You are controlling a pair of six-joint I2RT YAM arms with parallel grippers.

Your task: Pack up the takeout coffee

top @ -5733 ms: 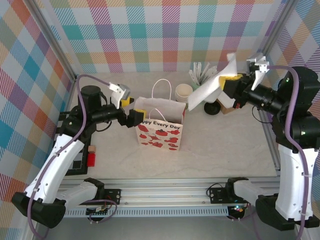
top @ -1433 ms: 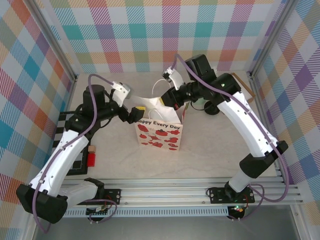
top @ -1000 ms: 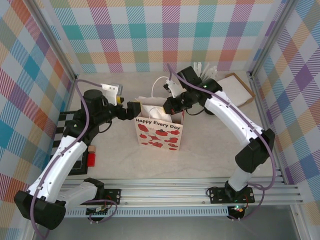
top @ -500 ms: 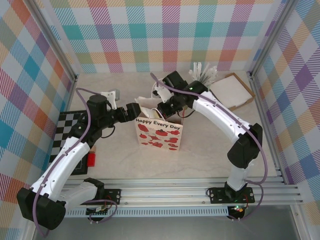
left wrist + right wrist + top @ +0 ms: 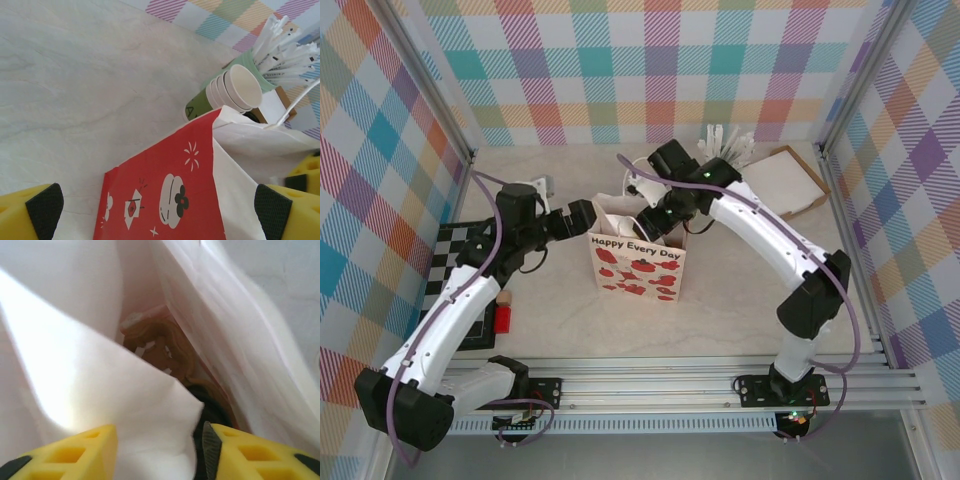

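The paper bag (image 5: 638, 262), white with red shapes, stands upright at mid-table. My right gripper (image 5: 656, 214) reaches down into its mouth. In the right wrist view its fingers (image 5: 250, 455) stand apart around a loose white napkin (image 5: 100, 390), so the gripper (image 5: 157, 450) is open. Past the napkin's edge a black round lid (image 5: 216, 412) shows deep in the bag, seemingly the takeout coffee, mostly hidden. My left gripper (image 5: 582, 216) is wide open at the bag's upper left edge, with the bag's red side panel (image 5: 160, 200) between its pads (image 5: 44, 210).
A stack of white-and-green cups (image 5: 227, 92) lies behind the bag beside the mint-green cup of white sticks (image 5: 725, 142). A flat box with white paper (image 5: 785, 180) sits at the back right. A chequered mat (image 5: 450, 255) and a red block (image 5: 502, 318) are on the left.
My right gripper moved left and down into the bag's mouth and its jaws came apart from the napkin. The left gripper shifted slightly left at the bag's left edge.
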